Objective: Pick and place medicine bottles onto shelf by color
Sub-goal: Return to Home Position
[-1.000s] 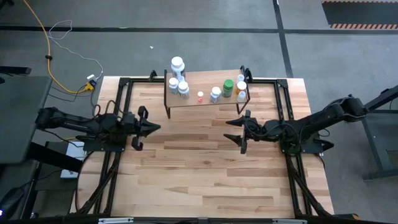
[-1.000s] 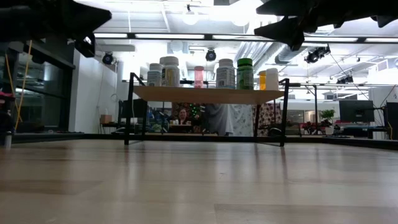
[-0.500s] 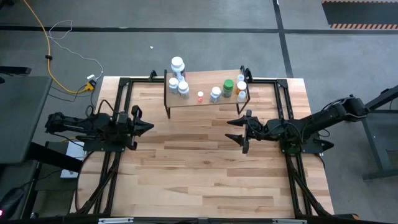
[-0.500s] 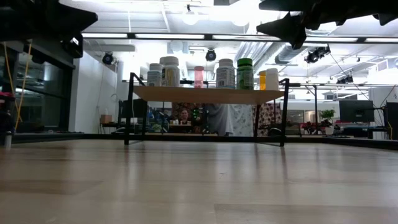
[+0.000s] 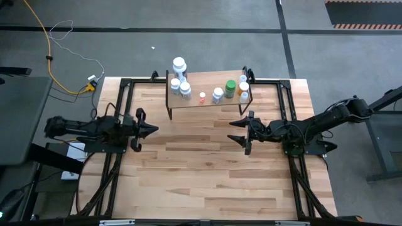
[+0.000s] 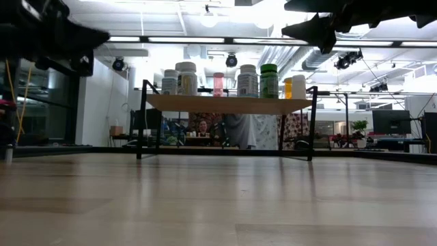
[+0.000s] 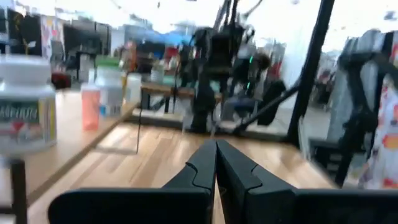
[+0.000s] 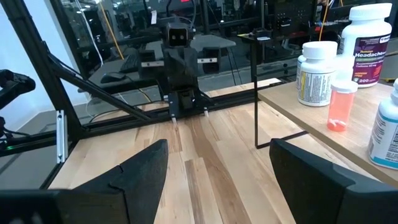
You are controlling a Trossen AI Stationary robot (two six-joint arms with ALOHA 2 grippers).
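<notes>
- The shelf (image 5: 207, 80) sits in the upper middle of the high view, at the far edge of the wooden surface (image 5: 201, 176). Its long axis runs left to right across the picture.
- All the medicine bottles (image 5: 217, 94) I can see are on top of it. They stand upright with caps up, in a loose row along that same left-right axis.
- At the left end is the tall white bottle (image 5: 179, 65), at the back corner. Two shorter white ones stand just beside it, closer to the front edge.
- Around the middle, a small pink bottle (image 5: 202, 97) stands a bit apart from its neighbours.
- To the right of that come a white one, the green bottle (image 5: 230, 88) and the orange bottle (image 5: 244, 88). A couple more white ones are crowded at the right end.
- The low view shows the same lineup, all vertical on the board: whites on the left, pink in the centre, then white, green, orange and white.
- The left pincer (image 5: 152, 130) is at mid-left of the high view, above the left side of the surface, pointing right. Its fingers (image 7: 205, 165) are pressed together with nothing between them.
- The right pincer (image 5: 231, 131) is right of centre, just below the shelf's right end in the picture, pointing left. It's spread wide and empty, with its fingers (image 8: 140, 171) far apart in its own wrist view.
- Both pincers are clear of the shelf and well apart from each other.
</notes>
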